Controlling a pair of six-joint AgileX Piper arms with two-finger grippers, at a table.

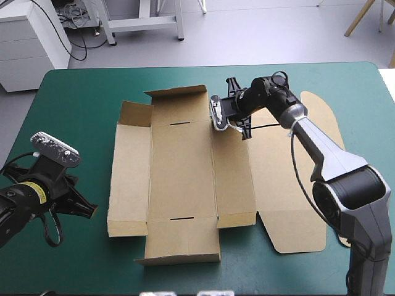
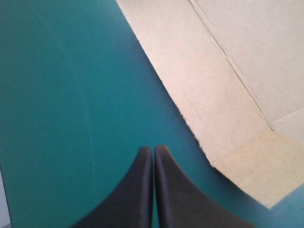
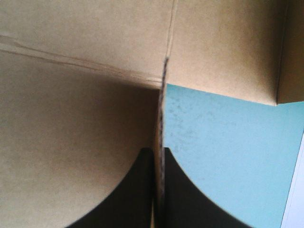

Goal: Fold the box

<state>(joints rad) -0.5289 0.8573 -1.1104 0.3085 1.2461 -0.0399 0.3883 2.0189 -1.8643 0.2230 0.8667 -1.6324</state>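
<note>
The brown box (image 1: 182, 179) lies as a cut sheet in the middle of the table. Its left wall and its far and near flaps are slightly raised, and its rounded lid lies flat to the right. My right gripper (image 1: 218, 117) is at the box's far edge. In the right wrist view this gripper (image 3: 159, 151) is shut on a thin upright board edge (image 3: 163, 95). My left gripper (image 1: 85, 209) hovers over the cover left of the box's near-left corner. In the left wrist view it (image 2: 153, 149) is shut and holds nothing, with the box's corner (image 2: 228, 85) just ahead of it.
Teal-green cover (image 1: 80, 105) shows all around the box, widest on the left and along the front edge. The right arm (image 1: 321, 148) reaches across the lid panel from the right.
</note>
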